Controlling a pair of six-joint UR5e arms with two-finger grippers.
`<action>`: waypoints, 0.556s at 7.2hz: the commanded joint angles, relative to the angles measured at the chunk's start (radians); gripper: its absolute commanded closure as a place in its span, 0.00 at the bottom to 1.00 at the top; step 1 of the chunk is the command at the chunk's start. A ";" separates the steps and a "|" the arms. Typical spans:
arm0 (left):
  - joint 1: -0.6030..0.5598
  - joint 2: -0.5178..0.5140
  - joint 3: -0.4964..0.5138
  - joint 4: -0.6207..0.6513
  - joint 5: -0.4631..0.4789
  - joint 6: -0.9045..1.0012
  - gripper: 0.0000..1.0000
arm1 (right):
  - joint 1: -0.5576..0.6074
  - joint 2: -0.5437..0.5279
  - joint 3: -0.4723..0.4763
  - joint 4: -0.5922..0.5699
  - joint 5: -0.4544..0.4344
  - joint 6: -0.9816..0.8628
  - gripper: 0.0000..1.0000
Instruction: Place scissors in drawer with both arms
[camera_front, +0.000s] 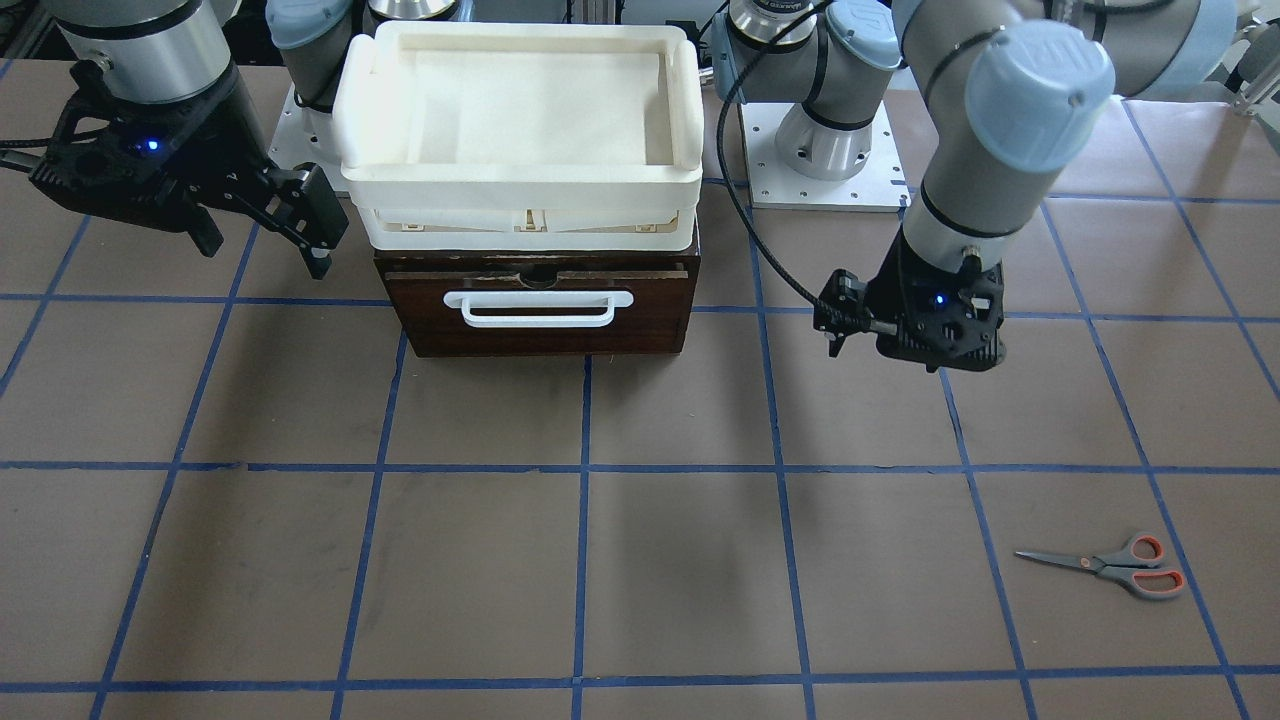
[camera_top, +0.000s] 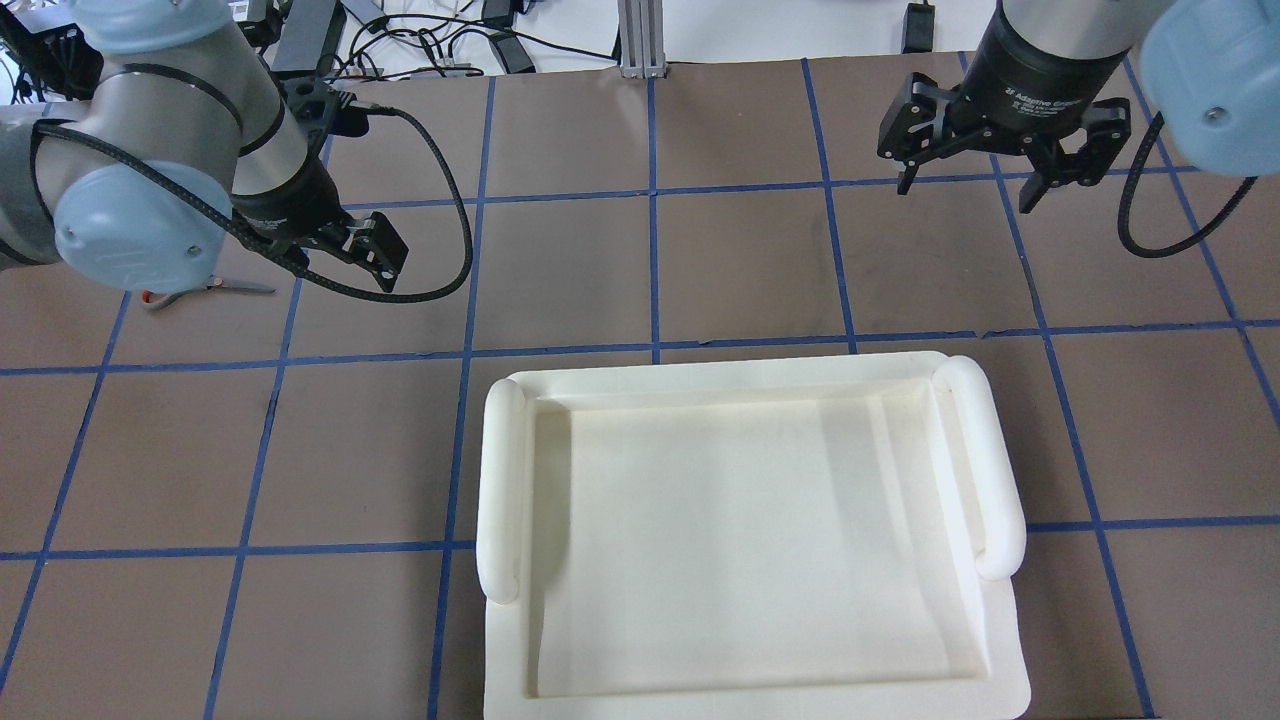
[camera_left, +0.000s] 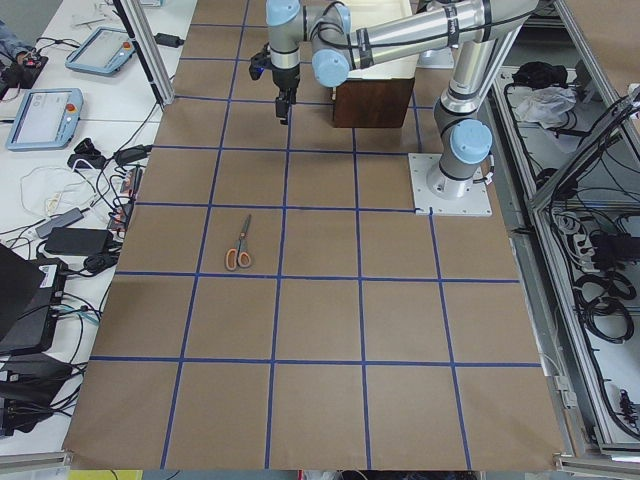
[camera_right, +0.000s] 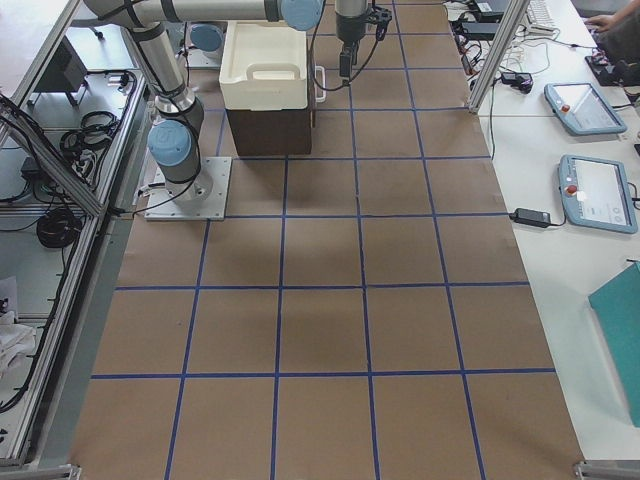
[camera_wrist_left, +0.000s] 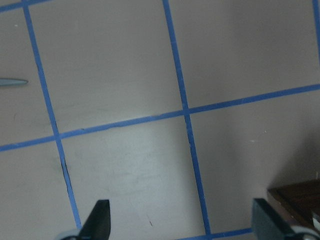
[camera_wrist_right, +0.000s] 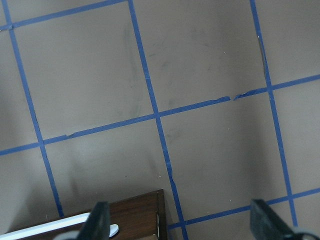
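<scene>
The scissors (camera_front: 1110, 566) lie flat on the brown table at the robot's front left; they also show in the overhead view (camera_top: 200, 289), partly under the left arm, and in the exterior left view (camera_left: 239, 246). Only a blade tip (camera_wrist_left: 12, 82) shows in the left wrist view. The dark wooden drawer (camera_front: 540, 305) is closed, its white handle (camera_front: 538, 308) facing out. My left gripper (camera_front: 938, 345) hangs open and empty beside the drawer, well away from the scissors. My right gripper (camera_front: 262, 245) is open and empty on the drawer's other side, its view catching the drawer's corner (camera_wrist_right: 135, 210).
A cream-white plastic tray (camera_front: 350, 110) sits on top of the drawer box and hides the box in the overhead view (camera_top: 500, 480). Blue tape lines grid the table. The arm bases (camera_front: 825, 150) stand behind the drawer.
</scene>
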 joint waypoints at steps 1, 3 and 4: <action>0.131 -0.126 -0.018 0.103 -0.001 0.362 0.00 | 0.039 0.036 -0.009 -0.003 0.000 0.232 0.00; 0.158 -0.219 0.002 0.248 0.002 0.641 0.00 | 0.119 0.079 -0.009 -0.026 -0.002 0.453 0.00; 0.225 -0.270 0.022 0.274 -0.004 0.836 0.00 | 0.156 0.102 -0.009 -0.039 -0.002 0.541 0.00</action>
